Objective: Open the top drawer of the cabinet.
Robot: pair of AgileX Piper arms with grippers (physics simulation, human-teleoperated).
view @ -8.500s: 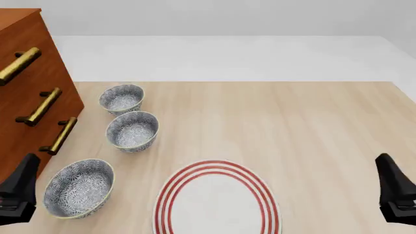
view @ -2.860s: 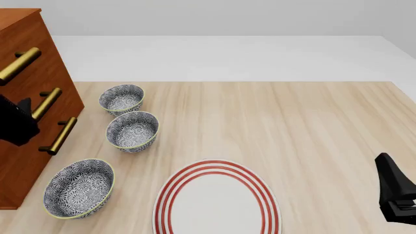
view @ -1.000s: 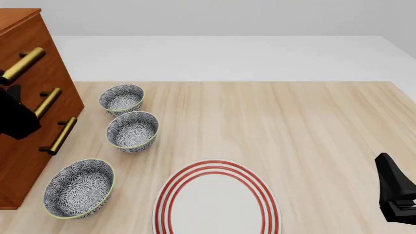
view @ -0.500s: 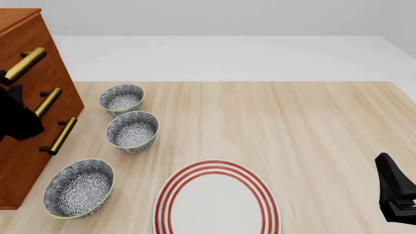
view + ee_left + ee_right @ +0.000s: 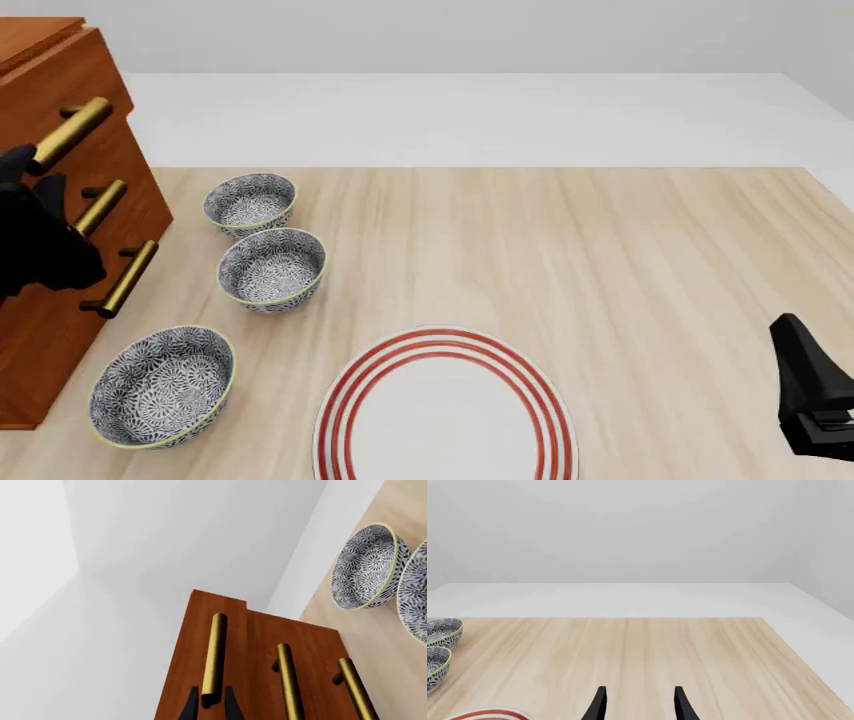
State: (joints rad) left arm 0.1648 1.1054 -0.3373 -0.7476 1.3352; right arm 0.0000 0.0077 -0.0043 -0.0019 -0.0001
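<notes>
Clearly, the left gripper [image 5: 209, 704] is closed on the brass handle [image 5: 215, 655] of the top drawer [image 5: 83, 78], its two dark fingers pressing the near end of the bar from both sides. This drawer sits highest in the cabinet [image 5: 40, 330], which stands at the left edge of the table [image 5: 601, 270], and in the front view it already stands slightly forward of the two drawers below. I judge that the opening has begun, but most of the pull remains. The right gripper [image 5: 637, 705] waits far away, fingers apart, holding nothing.
</notes>
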